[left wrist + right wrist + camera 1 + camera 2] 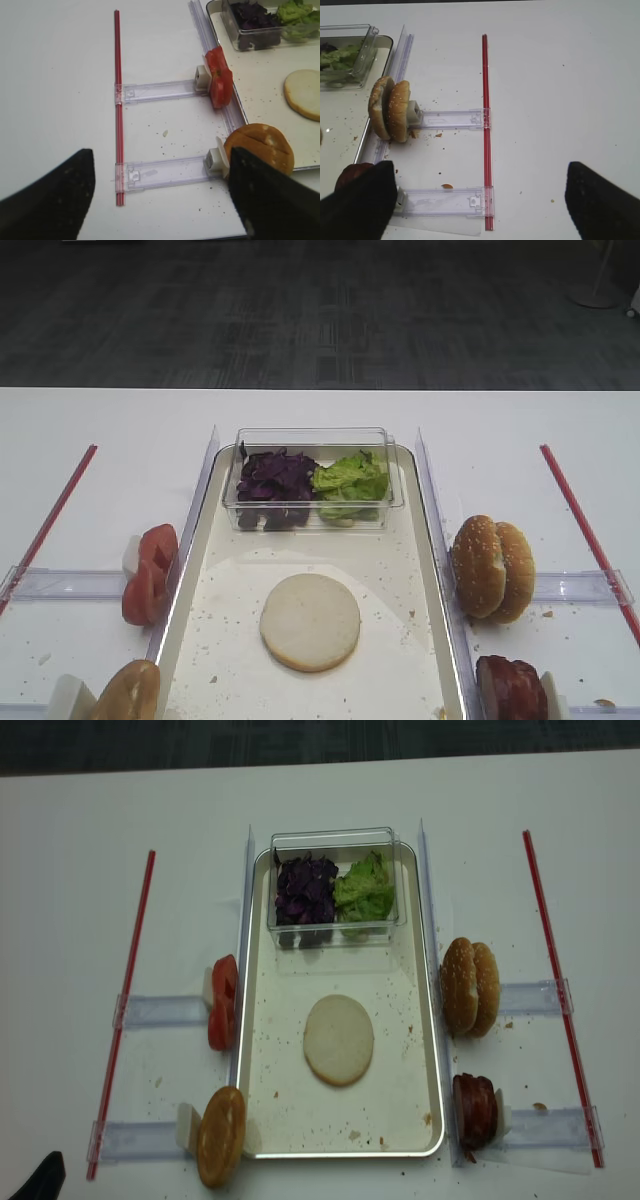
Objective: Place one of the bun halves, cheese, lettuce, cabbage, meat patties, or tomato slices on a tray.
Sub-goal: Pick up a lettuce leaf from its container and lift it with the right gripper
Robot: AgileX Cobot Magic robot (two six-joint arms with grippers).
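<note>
My right gripper [480,197] hangs wide open and empty, fingers [357,200] at the frame's bottom corners; my left gripper [160,192] likewise. The pale bun half [310,622] lies mid-tray [425,635]. I'd take lettuce [350,478], upper centre, pinching loosely.

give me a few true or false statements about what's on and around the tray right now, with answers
1. A pale bun disc lies flat on the tray. True.
2. The clear box holds purple cabbage and green lettuce side by side. True.
3. The tomato slices sit to the right of the tray. False: in the overhead views they stand on edge at its left side.
4. The right gripper is closed on a sesame bun. False: its jaws are wide open and empty; the buns stand apart by the tray's edge.
5. A meat patty lies on top of the pale disc. False: the patties stand outside the tray's right rim.
</note>
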